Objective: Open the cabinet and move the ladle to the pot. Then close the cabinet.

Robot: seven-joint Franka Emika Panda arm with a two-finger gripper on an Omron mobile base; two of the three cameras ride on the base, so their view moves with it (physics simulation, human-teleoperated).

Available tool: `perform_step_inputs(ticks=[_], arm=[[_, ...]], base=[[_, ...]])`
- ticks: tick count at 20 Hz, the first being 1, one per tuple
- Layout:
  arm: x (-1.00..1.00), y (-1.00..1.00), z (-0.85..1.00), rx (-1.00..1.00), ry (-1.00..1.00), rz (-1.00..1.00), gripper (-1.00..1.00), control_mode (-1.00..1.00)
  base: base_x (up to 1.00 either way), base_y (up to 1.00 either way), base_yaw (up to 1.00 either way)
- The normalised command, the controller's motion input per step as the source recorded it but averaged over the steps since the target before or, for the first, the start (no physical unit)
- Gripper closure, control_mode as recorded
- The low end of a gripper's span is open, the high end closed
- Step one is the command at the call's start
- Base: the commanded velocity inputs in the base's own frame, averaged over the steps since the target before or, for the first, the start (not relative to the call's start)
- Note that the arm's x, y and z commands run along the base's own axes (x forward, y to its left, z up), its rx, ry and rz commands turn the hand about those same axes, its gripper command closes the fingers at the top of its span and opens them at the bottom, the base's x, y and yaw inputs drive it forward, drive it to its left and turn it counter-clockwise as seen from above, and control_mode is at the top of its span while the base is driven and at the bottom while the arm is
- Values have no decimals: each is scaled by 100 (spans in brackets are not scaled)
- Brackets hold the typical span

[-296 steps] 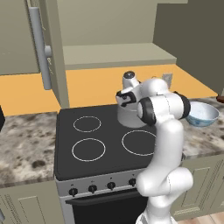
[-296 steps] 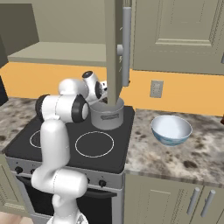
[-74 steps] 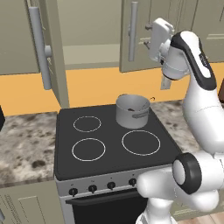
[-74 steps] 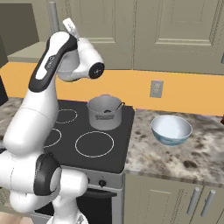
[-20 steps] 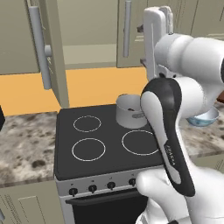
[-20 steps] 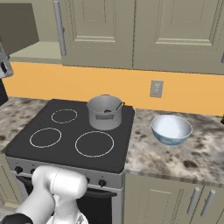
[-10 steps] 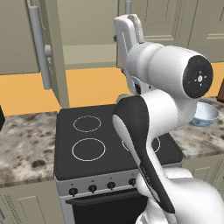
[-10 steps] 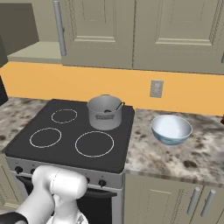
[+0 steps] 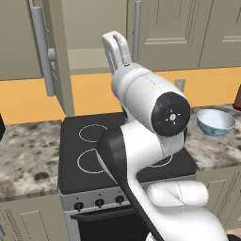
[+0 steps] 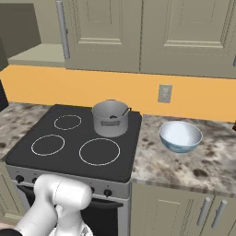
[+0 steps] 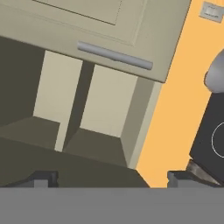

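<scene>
Pincer (image 11: 111, 177) status: jaws spread wide, nothing between them; its two dark tips stand far apart at the bottom of the hand view, aimed into the open cabinet (image 9: 89, 33). The pincer is raised in front of the cabinet opening, close to the closed right door's handle (image 9: 137, 29).

Task items: the ladle (image 10: 123, 112) lies inside the pot (image 10: 110, 119), its thin dark handle leaning on the rim. The pot stands on the stove (image 10: 73, 147), at a rear burner. The left cabinet door (image 9: 55, 52) hangs open, swung out toward the room, with its bar handle (image 9: 39, 47) facing the camera. The remaining step, judged from this layout, is closing that door.

Hazards:

1. Missed contact. The open door stands well to the side of the pincer. A push started from the present pose can pass into the empty cabinet interior instead of meeting the door.
2. Push on the wrong face or near the hinge. The door then moves little or stops ajar.
3. Arm sweep. The large white links hang above the stove; a wide swing can strike the pot and dislodge the ladle.
4. Snagging. Spread jaws can catch on a bar handle or a door edge.
5. The bowl (image 10: 180, 136) on the counter (image 10: 198, 161) lies well apart; risk there is low.
</scene>
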Motion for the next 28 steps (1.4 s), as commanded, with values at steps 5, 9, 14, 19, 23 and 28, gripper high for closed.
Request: perform_step_inputs(ticks=[5, 9, 14, 19, 23, 28], arm=[[-1, 51, -22, -3, -8, -7, -100, -100], [-5, 57, -14, -2, -7, -8, -100, -100], [-15, 61, -2, 0, -8, -11, -100, -100], [-9, 62, -4, 0, -3, -12, -100, -100], [0, 64, -19, 0, 0, -14, -100, -100], [0, 69, -24, 0, 0, -15, -100, -100]], base=[[0, 0, 0], [0, 0, 0], [0, 0, 0], [0, 0, 0], [0, 0, 0], [0, 0, 0]])
